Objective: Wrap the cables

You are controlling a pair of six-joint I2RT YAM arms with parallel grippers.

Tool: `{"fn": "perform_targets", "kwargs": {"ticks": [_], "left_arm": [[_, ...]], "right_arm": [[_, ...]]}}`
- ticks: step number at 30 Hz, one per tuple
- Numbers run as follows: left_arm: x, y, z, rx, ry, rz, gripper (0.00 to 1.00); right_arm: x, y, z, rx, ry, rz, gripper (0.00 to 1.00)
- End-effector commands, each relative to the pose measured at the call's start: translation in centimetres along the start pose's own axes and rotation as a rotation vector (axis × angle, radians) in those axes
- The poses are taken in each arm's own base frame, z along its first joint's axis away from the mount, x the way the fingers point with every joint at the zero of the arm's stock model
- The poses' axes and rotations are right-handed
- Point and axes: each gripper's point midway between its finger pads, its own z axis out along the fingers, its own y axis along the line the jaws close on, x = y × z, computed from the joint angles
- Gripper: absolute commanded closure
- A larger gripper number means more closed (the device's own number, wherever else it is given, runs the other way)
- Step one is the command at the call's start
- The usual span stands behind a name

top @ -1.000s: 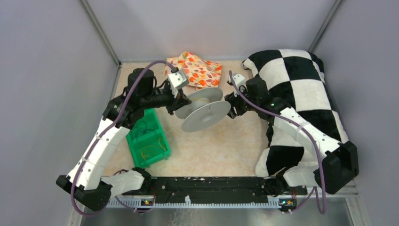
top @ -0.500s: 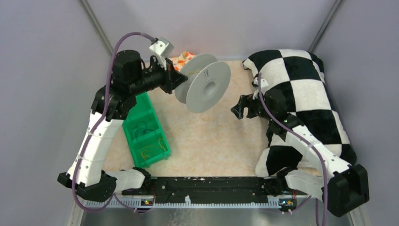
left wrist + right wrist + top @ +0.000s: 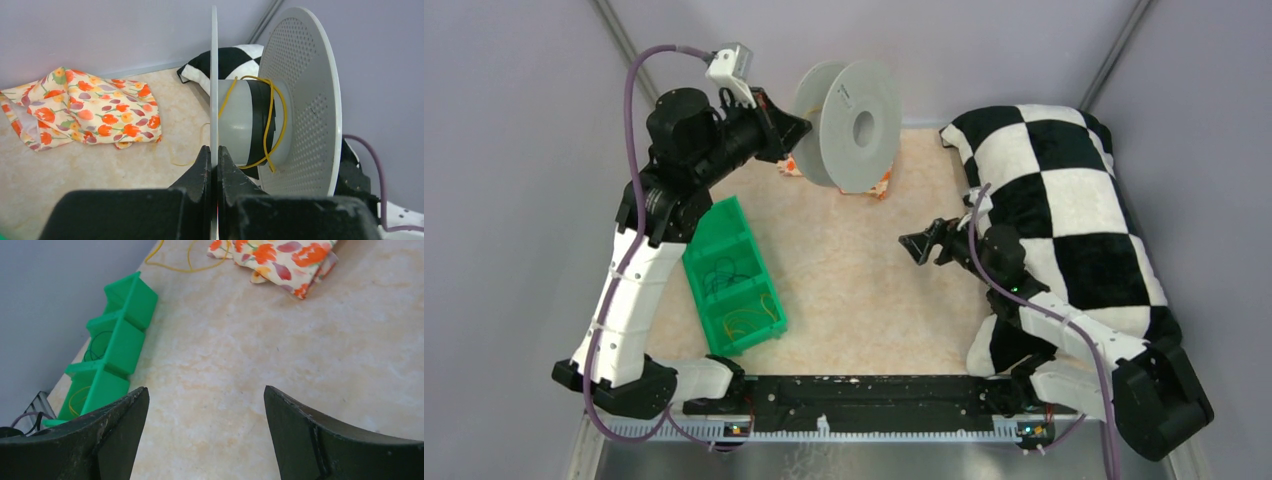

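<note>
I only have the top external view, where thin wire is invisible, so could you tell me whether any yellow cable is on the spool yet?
Observer: Yes, the left wrist view shows a few loose turns of yellow cable around the hub of the grey spool.
Operator: Thanks; how is the spool held?
Observer: The left gripper is shut on the edge of one flange.
Operator: And the rest of the cable?
Observer: The right wrist view shows yellow cable hanging in a loop below the spool.

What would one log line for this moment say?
left jaws shut on spool rim; yellow cable loosely round hub; right jaws open, empty, above table
</note>
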Motion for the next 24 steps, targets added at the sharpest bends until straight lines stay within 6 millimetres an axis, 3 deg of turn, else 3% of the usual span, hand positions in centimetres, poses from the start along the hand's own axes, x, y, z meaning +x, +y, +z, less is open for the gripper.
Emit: {"fn": "perform_targets", "kwargs": {"ticks": [1, 13, 24], "left_arm": [[-5.8, -1.9, -1.0, 0.052, -0.213, -0.046, 1.0], [-6.7, -0.8, -0.6, 0.016, -0.253, -0.072, 1.0], [-6.7, -1.5, -0.7, 0.054, -0.255, -0.098, 1.0]], "right_arm": [[-3.2, 3.8, 1.5, -0.115, -0.159, -0.042, 0.15], [-2.8, 6.5, 5.1, -0.198, -0.197, 0.078, 0.15], [-3.6, 7.1, 7.4, -0.214, -0.271, 0.136, 0.15]]}}
